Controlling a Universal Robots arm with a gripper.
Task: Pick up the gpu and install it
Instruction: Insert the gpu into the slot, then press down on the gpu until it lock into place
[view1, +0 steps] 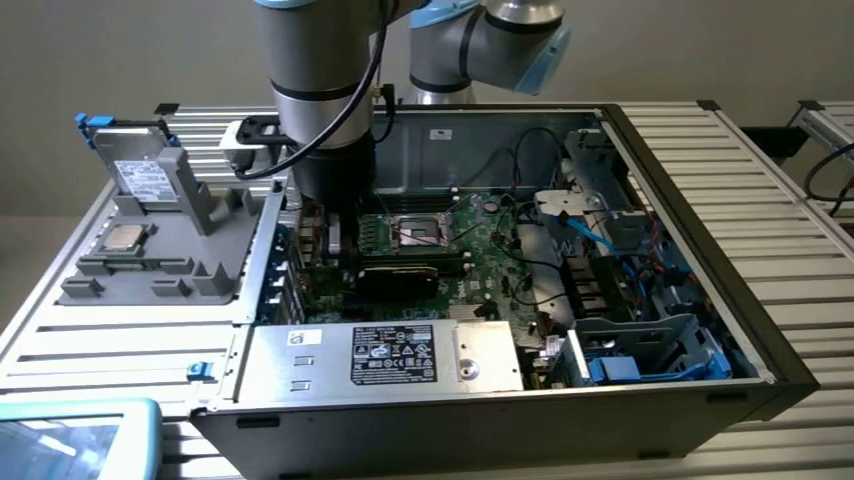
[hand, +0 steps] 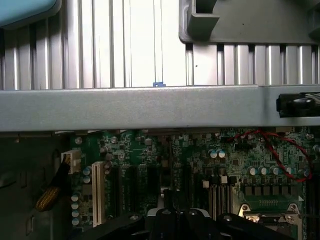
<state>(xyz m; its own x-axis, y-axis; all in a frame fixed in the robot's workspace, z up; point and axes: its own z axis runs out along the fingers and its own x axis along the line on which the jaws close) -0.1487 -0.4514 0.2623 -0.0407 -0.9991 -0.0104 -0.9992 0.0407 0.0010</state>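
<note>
**Card lowered into the case, over the board**

The gpu (view1: 395, 276) is seen as a dark block standing upright on the motherboard (view1: 461, 235) inside the open computer case (view1: 694, 300), just below the arm. The gripper (hand: 176, 216) is closed at the card's upper edge, holding nothing. The seating step is judged to be in hand; straight alignment with a slot (hand: 131, 187) and firm, even pressure would be called for.
</note>
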